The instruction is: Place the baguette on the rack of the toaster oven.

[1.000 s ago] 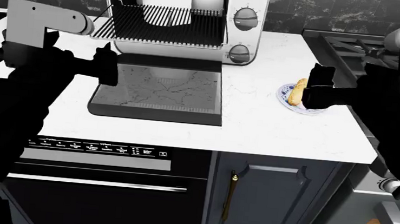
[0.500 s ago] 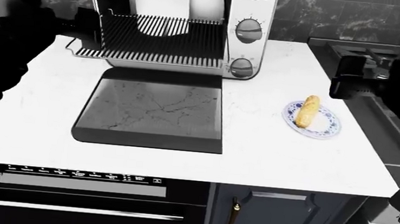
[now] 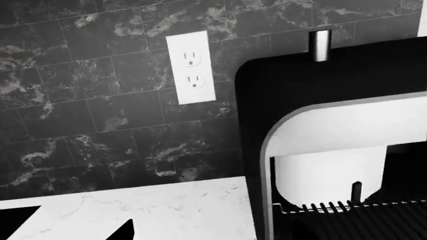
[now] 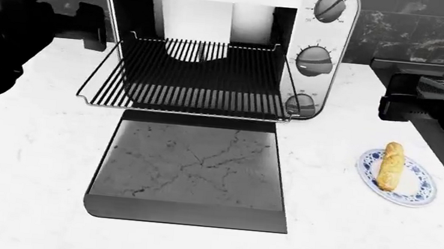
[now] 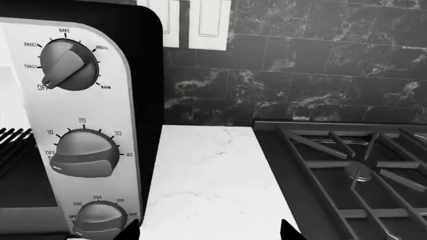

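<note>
1. The rack (image 4: 198, 77) still stuck out of the toaster oven (image 4: 229, 46) over its open door (image 4: 189, 170), and the view had drawn closer.
2. The baguette (image 4: 391, 166) lay untouched on a plate (image 4: 418, 189), right on the tabletop (image 4: 33, 162).
3. Both arms held nothing; their fingers were spread.
4. Pickup remained.

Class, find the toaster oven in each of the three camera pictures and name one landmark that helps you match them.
Head view: the toaster oven fills the upper middle, door open, rack pulled out.
Left wrist view: its dark side and open front fill one half, beside a wall socket.
Right wrist view: its knob panel sits at one edge, next to the stove.
Shared landmark: the white marble counter.
</note>
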You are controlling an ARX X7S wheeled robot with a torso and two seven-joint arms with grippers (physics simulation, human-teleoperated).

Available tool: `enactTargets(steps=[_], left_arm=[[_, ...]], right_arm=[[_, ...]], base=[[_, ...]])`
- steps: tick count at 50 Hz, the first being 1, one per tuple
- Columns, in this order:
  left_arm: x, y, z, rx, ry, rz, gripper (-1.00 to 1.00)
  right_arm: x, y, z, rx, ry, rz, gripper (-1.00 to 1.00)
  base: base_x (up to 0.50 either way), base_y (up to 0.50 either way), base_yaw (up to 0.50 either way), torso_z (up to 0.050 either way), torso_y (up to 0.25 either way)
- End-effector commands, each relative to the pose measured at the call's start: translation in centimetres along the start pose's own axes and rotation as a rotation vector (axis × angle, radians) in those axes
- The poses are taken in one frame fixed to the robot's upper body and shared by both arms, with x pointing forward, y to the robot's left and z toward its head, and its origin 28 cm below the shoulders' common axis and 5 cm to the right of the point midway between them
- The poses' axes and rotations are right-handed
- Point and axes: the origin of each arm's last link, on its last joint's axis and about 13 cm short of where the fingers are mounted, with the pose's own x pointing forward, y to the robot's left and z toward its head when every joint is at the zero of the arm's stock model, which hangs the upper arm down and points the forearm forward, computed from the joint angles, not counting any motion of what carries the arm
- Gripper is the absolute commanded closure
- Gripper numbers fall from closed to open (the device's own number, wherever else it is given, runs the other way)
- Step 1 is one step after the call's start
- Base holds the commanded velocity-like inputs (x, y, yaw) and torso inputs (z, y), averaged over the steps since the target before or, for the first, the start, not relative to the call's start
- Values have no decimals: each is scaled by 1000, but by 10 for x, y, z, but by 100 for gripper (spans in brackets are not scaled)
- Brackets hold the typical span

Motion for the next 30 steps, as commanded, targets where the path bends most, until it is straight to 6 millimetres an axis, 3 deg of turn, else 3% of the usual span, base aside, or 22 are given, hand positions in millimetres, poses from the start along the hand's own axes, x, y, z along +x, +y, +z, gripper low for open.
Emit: enactTargets(steps=[1,12,30], left_arm=[[-1,0,2,-6,-12,-22,-100],[-4,0,4,-1,-13,-22,-100],[-8,5,7,4,-14,-7,-100]], right_arm=[[-5,-2,-3,-1,18,-10,-100],[-6,-4,-4,-23,5,-50,-100],[-11,-9,-10,-18,20,-84,-100]], base=[[148,223,0,0,0],[175,134,0,0,0],[317,36,0,0,1]])
